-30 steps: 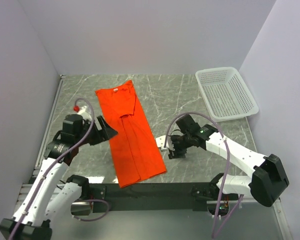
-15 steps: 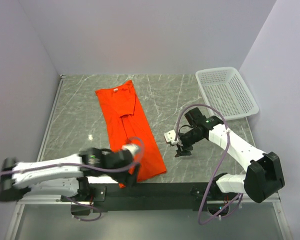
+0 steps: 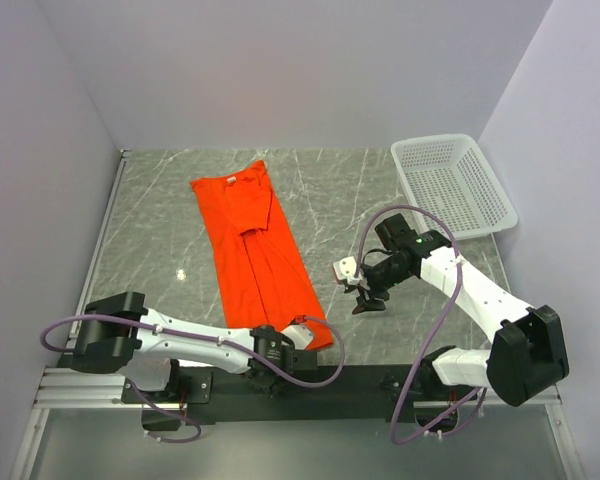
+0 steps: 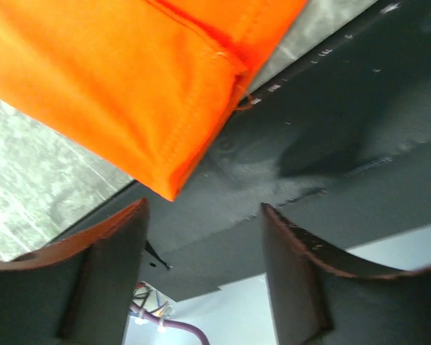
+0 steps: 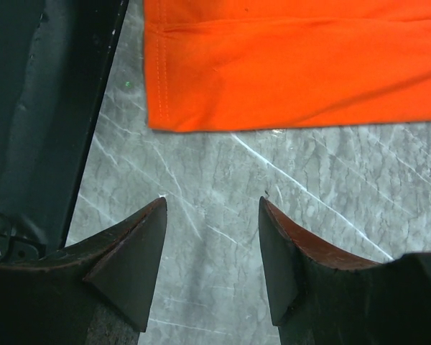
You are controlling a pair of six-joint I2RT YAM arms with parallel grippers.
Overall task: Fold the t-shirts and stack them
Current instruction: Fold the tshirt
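Both gape released: left claw (image 4: 205, 208) and right claw (image 5: 212, 206) near orange t-shirt (image 3: 255, 250).

We find bare desk (image 3: 150, 240) between the t-shirt (image 3: 255, 250) and the left wall (image 3: 60, 180), and a wider bare stretch between t-shirt and basket (image 3: 452, 186), set in the far right corner. The right arm (image 3: 475, 295) hangs over that stretch, right jaws apart above marble. The left arm (image 3: 190, 340) lies low along the near edge, left jaws apart at the t-shirt's near corner.
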